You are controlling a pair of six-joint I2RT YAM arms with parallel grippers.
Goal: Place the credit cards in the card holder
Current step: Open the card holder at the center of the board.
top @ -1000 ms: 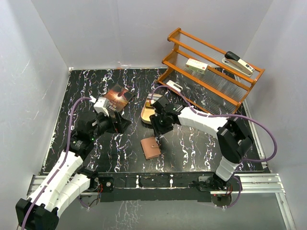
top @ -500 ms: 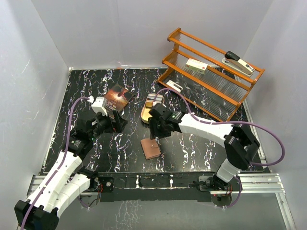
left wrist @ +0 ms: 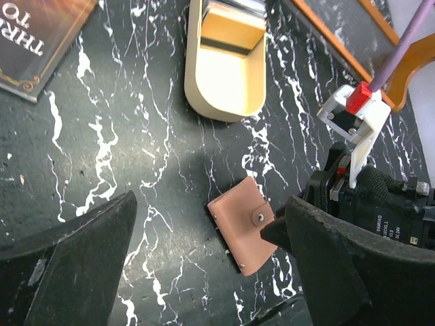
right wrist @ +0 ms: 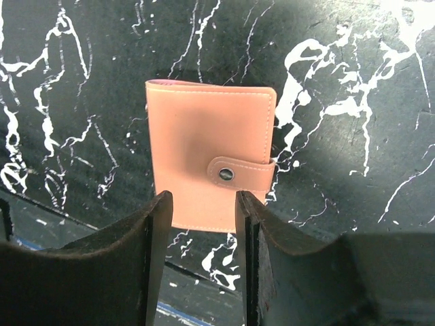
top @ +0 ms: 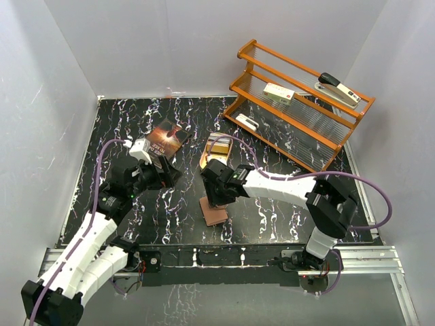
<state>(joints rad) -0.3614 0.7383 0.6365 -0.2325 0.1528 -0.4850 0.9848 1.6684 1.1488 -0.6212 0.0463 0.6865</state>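
My left arm (top: 85,244) and right arm (top: 279,185) are white shells with black joints, each trailing a purple cable (top: 100,176), with black fingers (right wrist: 153,258)

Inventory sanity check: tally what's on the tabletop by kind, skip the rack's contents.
leather card holder: 1
oval tin: 1 (credit cards stacked inside, count unreadable)
book: 1
wooden rack: 1
total: 4
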